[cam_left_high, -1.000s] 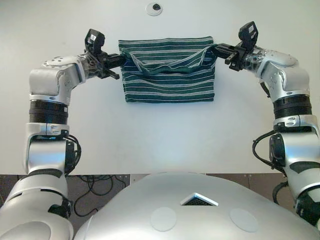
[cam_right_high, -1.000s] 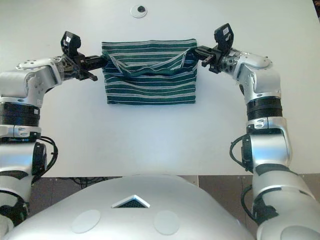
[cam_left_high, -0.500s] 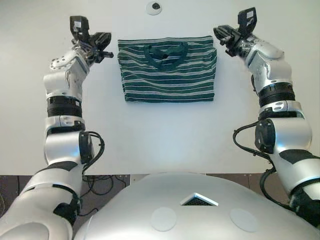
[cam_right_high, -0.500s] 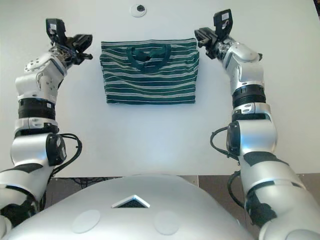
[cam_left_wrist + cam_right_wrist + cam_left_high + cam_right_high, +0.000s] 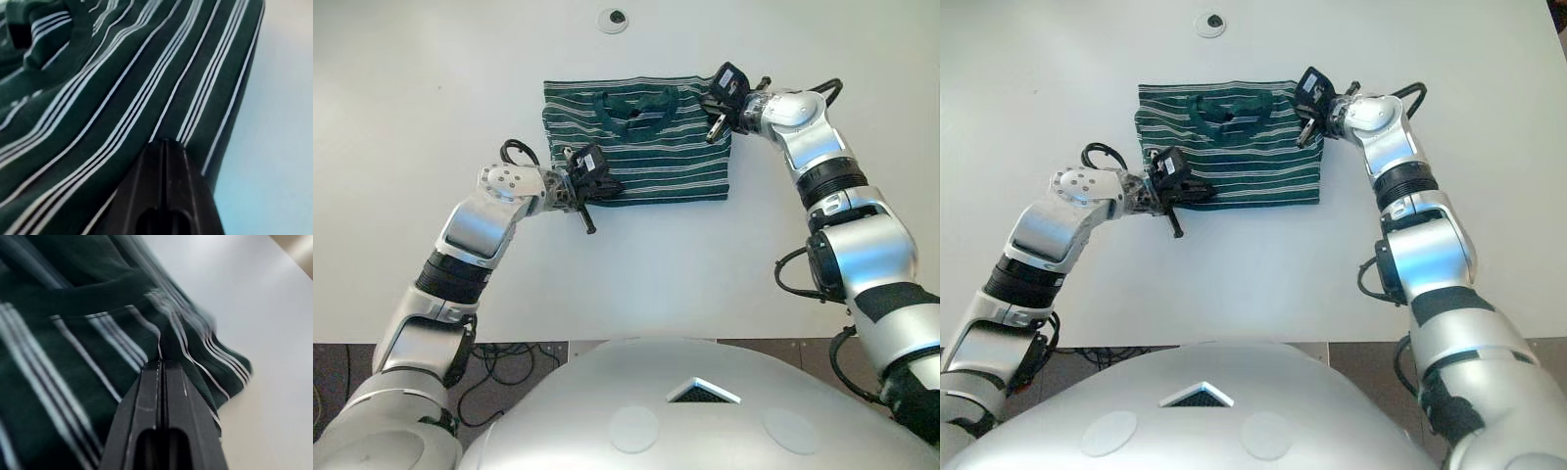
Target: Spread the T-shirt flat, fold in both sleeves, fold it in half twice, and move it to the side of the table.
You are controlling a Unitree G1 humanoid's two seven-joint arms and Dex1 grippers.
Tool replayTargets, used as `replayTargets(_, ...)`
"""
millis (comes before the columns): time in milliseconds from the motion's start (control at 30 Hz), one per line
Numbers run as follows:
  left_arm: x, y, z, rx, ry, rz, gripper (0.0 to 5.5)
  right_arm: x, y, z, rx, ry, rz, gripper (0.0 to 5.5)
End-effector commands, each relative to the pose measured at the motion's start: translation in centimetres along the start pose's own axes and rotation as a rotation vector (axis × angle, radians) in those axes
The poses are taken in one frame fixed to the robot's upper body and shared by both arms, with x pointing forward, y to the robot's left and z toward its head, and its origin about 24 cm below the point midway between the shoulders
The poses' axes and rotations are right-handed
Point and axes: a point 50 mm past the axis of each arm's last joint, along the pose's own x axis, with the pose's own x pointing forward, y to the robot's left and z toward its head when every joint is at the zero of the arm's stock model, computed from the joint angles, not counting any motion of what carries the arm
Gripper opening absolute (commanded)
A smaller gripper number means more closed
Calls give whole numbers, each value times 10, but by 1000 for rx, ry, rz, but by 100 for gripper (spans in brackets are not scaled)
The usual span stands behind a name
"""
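1. While the striped T-shirt (image 5: 641,147) lies folded into a rectangle at the far middle of the table (image 5: 636,274), my left gripper (image 5: 612,186) sits at its near-left corner and my right gripper (image 5: 713,103) at its far-right corner.
2. Both sets of fingers are pressed together, tips on the cloth; whether they have pinched any fabric, I cannot tell.
3. To fold well, I should catch every layer and keep the edges aligned.

Closed left hand (image 5: 164,143), tip on the green striped T-shirt (image 5: 98,98) near its edge, white table (image 5: 279,122) alongside.
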Motion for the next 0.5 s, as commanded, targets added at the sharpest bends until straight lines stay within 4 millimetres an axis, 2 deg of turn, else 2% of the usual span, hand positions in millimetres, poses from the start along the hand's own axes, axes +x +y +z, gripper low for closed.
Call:
replayTargets(33,-18,23,-40,-7,232,94,1,-16,50,-44,-93,152,357,0)
replayTargets(133,-21,54,-32,33,235,182,1,-32,71,-27,-106,73,500,0)
replayTargets(200,-12,72,-13,57,187,240,1,-37,87,-7,-99,-3,563,0)
replayTargets(300,8,84,9,84,114,286,1,-41,104,21,-57,-105,614,0)
replayTargets(400,11,89,16,98,43,325,1,-41,93,34,4,-158,499,0)
replayTargets(467,-3,87,17,98,-45,339,1,-49,77,41,70,-218,401,0)
replayTargets(500,-11,85,15,101,-78,343,0,-55,71,43,95,-251,364,20)
